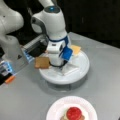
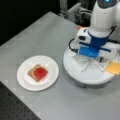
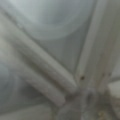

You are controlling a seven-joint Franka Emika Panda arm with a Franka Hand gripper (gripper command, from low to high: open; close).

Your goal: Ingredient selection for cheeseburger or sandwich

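Taking the white paper plate [image 2: 23, 81] as the landmark and working away from it: on the plate sits the sandwich [image 2: 37, 72] so far, a brown toast square with a red round [image 1: 74, 113] on top. Any green piece beneath the red one cannot be made out.

Beyond the plate, across a strip of bare grey counter [image 2: 35, 35], stands a white round tray [image 1: 82, 70] with raised dividers. In a front view a second brown toast square [image 1: 42, 62] lies at the tray's edge, on the side away from the yellow-orange cheese square [image 2: 113, 68], which rests on the tray's opposite rim. No patty disc shows.

The hand [image 2: 93, 57] is low over the middle of that tray, hidden under the arm's blue and white wrist; I cannot tell whether it is open or closed, nor whether it holds anything. The wrist view shows only white divider ribs [image 3: 42, 72] close up, with no food piece in sight.

The pieces look thin, flat and light, probably stiff enough to keep their shape. I judge a flat square lying on a surface offers little to pinch except across opposite edges, and a smooth one could slide.
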